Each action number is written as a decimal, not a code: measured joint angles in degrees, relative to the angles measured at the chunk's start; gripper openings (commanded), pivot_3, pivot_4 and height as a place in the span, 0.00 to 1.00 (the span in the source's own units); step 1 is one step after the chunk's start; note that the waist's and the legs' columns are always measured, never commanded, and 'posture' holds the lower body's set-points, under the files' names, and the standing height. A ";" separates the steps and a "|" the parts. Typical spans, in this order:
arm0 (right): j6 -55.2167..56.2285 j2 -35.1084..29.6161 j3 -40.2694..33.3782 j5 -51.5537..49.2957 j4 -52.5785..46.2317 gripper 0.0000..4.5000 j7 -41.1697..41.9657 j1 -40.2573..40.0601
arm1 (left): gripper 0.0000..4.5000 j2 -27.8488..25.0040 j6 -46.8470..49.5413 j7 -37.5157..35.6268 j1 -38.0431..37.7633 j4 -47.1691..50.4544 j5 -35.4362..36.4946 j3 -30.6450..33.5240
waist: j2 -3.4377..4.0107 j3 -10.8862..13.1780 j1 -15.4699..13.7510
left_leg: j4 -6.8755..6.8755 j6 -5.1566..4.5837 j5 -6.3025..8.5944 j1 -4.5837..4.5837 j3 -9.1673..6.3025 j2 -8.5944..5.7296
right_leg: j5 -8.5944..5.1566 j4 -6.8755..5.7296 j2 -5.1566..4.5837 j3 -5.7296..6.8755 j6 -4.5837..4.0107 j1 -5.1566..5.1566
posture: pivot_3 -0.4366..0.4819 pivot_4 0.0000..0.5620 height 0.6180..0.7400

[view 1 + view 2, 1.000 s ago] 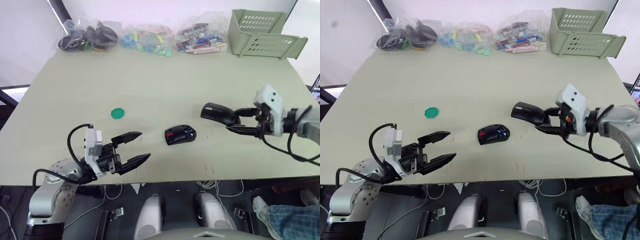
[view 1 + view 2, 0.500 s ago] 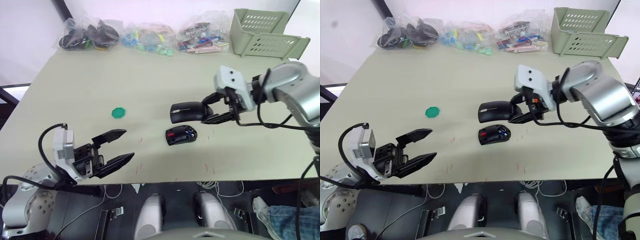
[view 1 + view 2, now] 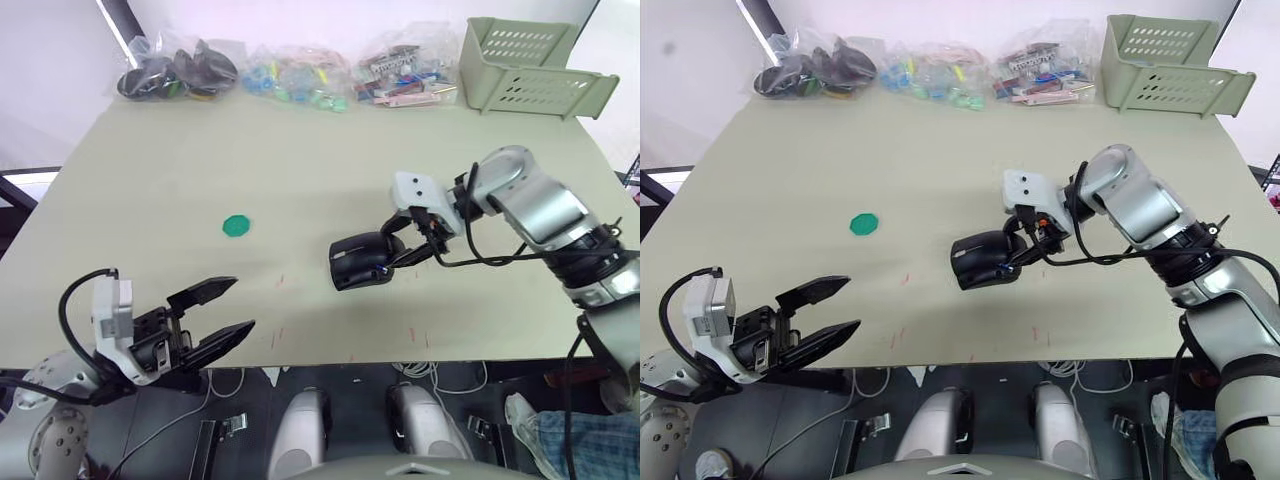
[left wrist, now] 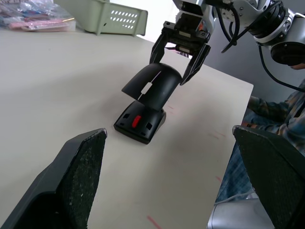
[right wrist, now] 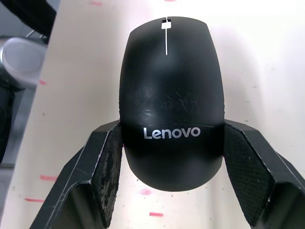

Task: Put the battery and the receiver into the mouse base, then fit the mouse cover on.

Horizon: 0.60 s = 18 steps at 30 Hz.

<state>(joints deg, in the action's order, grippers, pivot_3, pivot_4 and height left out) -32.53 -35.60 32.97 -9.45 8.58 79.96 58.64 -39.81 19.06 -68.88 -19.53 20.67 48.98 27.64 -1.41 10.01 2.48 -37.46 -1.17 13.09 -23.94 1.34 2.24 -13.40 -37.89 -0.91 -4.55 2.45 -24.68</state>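
Pale green table, right pincer clamping mouse cover over mouse base; left pincer agape.

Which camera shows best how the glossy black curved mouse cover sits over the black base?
The left wrist view: the glossy black curved mouse cover tilts above the black mouse base, front lowered. The right wrist view shows its top between the right gripper fingers; the eye views look down on it.

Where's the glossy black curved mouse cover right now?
The glossy black curved mouse cover is gripped in the right tool, tilted over the black mouse base with the red patch, near the middle of the table's front half.
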 measured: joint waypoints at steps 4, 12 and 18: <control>2.02 1.51 0.35 1.88 2.73 0.70 1.21 0.03 | 1.00 0.16 -0.38 -0.01 -0.21 0.00 -0.44 0.00 | 0.00 0.00 -0.08 | 0.01 0.00 0.00 0.00 -0.03 0.00 | 0.00 0.00 0.00 0.02 0.01 0.00 | 0.48 0.27 1.00; 5.04 4.03 0.37 5.31 8.10 0.70 3.33 0.02 | 1.00 0.22 -0.38 0.55 -1.08 0.07 -0.44 0.03 | 0.01 0.00 -0.03 | 0.01 0.00 0.00 0.01 -0.03 0.00 | 0.01 -0.01 0.00 0.02 0.00 0.00 | 0.48 0.27 1.00; 6.62 5.39 0.31 6.94 10.93 0.70 3.50 0.01 | 1.00 0.52 -0.38 1.21 -1.86 0.20 -0.44 0.07 | 0.01 0.00 -0.02 | 0.01 0.01 0.00 0.00 -0.01 0.00 | 0.01 0.00 0.00 0.01 0.00 0.00 | 0.48 0.27 1.00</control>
<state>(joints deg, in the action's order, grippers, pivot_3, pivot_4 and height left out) -25.90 -30.21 33.28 -2.50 19.51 83.46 58.65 -39.30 18.68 -67.67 -21.39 20.88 48.54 27.71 -1.40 10.02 2.45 -37.45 -1.16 13.09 -23.93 1.33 2.24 -13.39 -37.89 -0.91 -4.54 2.45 -24.68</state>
